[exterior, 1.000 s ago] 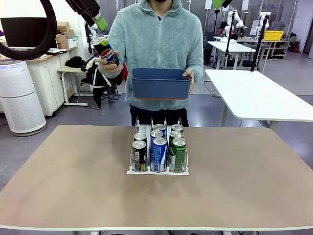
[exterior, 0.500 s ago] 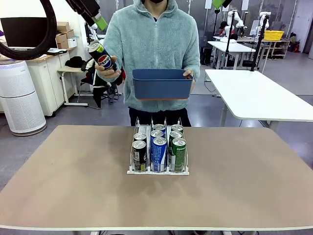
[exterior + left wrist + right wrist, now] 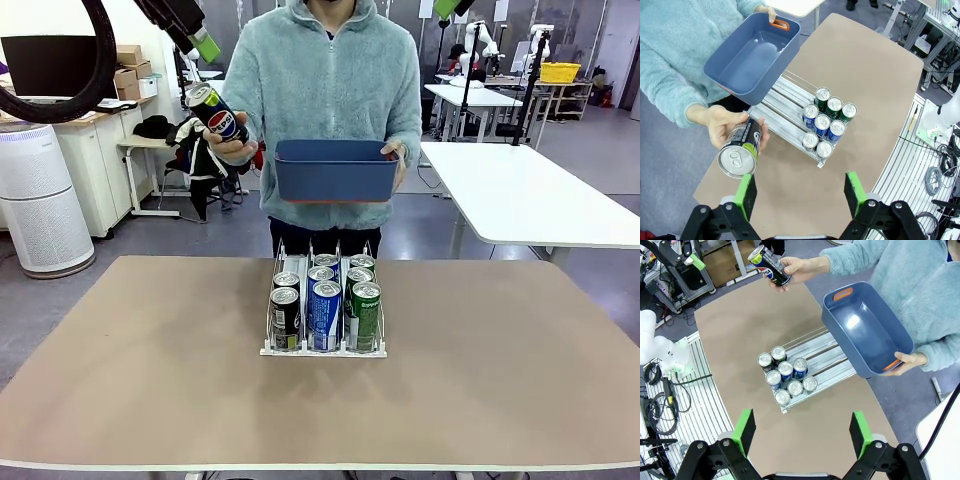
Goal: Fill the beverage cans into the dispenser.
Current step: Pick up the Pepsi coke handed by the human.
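Cans first: eight of them stand upright in the dispenser at the middle of the tan table. Black cans fill the left lane, blue cans the centre, and green cans the right, all crowded to the low front lip, with the rear of the rails bare. One more, a black Pepsi can, is up in the air, tilted, held in the person's hand at the far side of the table. The person's other hand holds a blue plastic bin at chest height, and from the wrist views the bin looks empty inside, with orange handles at its ends.

Left gripper hangs high over the table's left side, jaws spread wide, nothing between the green pads; the Pepsi can's silver top sits just above one pad in that view, near it but not gripped. Right gripper hovers high as well, jaws fully apart and empty, looking down at a slant on the rack and the bin.

The tabletop is smooth and plain brown, with rounded corners. Around it is a lab: a white cylindrical air purifier at left, a dark monitor and cardboard boxes on a counter, white tables at right, and a yellow crate far back.
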You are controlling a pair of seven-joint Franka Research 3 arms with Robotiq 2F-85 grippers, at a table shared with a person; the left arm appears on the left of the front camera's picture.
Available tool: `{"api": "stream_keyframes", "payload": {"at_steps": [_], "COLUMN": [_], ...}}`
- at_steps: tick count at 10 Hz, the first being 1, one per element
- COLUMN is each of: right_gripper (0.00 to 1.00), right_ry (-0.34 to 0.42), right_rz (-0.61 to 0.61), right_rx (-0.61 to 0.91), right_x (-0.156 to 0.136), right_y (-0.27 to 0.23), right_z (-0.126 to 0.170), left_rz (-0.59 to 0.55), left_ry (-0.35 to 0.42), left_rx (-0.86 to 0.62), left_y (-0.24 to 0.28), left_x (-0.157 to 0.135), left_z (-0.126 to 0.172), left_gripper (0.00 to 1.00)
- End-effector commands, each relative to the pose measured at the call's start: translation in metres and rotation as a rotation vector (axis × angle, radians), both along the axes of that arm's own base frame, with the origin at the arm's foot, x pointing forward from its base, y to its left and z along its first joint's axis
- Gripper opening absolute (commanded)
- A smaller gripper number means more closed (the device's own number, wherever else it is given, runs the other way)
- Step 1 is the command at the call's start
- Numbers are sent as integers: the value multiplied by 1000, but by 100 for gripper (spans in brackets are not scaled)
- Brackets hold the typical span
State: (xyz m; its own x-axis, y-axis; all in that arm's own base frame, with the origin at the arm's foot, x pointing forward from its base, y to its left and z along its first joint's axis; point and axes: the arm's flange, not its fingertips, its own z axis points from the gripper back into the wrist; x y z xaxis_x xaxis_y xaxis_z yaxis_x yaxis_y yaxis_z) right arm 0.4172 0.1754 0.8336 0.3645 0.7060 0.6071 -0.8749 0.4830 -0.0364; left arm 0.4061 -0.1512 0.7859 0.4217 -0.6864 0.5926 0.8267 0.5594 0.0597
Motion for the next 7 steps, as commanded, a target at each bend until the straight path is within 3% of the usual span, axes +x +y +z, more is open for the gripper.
{"api": "stream_keyframes", "payload": {"at_steps": [1,6,7], "right_gripper": [100,100,100], "right_ry": [1,1,1], "right_rz": [0,0,0], "right_rx": [1,1,1], "right_x": [0,0,0], "right_y": [0,0,0], "right_z": [0,0,0], "left_rz": [-4,0,45], "left_ry": [2,0,-16], "left_rx": [-7,0,-2], "left_y": [2,0,4], "left_x": [0,0,-6], "left_z": [-2,0,-3], "left_gripper": [94,94,94]}}
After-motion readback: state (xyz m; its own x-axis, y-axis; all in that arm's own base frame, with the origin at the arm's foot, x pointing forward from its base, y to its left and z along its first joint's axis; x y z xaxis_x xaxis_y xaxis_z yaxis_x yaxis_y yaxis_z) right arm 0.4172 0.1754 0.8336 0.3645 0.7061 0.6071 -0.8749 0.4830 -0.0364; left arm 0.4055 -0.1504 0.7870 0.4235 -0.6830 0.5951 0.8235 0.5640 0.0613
